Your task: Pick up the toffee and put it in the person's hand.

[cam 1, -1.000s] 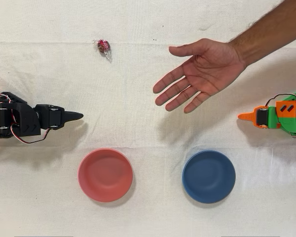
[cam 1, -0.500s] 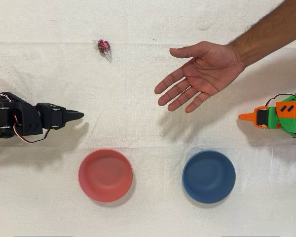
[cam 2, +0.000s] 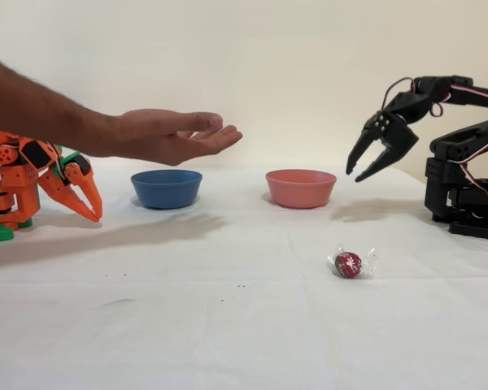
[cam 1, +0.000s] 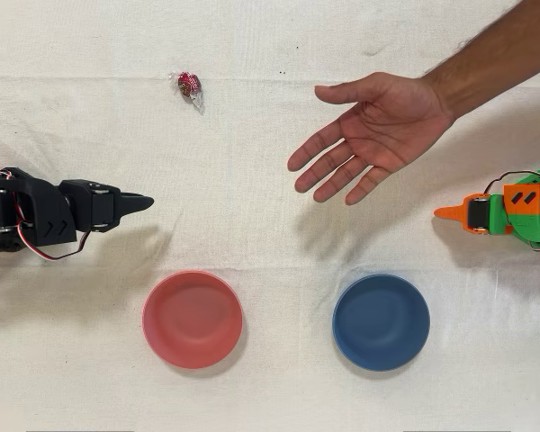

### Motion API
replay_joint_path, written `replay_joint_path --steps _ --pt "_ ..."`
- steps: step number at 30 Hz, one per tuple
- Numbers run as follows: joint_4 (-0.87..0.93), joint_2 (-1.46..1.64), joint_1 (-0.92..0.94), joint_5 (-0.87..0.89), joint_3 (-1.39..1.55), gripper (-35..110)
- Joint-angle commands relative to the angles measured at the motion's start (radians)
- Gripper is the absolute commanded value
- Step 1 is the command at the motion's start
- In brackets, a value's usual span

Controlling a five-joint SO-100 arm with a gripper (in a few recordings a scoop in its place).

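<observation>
**Claw-to-Toffee Offset Before the Reach**

While the black arm holds its claw (cam 2: 368,161) raised above the desk (cam 2: 228,325), the claw is released: in the fixed view its 2 fingers stand spread apart with nothing between them. In the overhead view the claw (cam 1: 137,202) points toward picture right from the left edge.

The toffee (cam 1: 189,85) lies on the desk, well apart from the claw. In the overhead view it sits toward the top of the picture and slightly right of the claw tip. In the fixed view the toffee (cam 2: 349,264) lies nearer the camera than the claw and well below it. The coming move therefore appears to call for a swing toward the toffee's side, some extension, and a descent.

The wrapper tail trails toward the lower right in the overhead view, so the long axis runs obliquely; a grip across the red body looks safer than a grip on the tail.

The person's hand (cam 1: 371,133) hovers palm-open above the desk, to picture right of the toffee in the overhead view. The toffee lies between the black arm's side and the hand, nearer the claw than the idle orange arm (cam 1: 508,214).
</observation>
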Motion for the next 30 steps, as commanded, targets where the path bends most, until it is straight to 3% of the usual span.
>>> replay_joint_path --steps 1,16,30 --pt "0.046 -0.114 -0.049 -0.026 -0.215 8" --pt "-0.008 -0.592 -0.14 -0.028 -0.561 12" --pt "-0.011 -0.876 -0.241 0.002 -0.649 17"
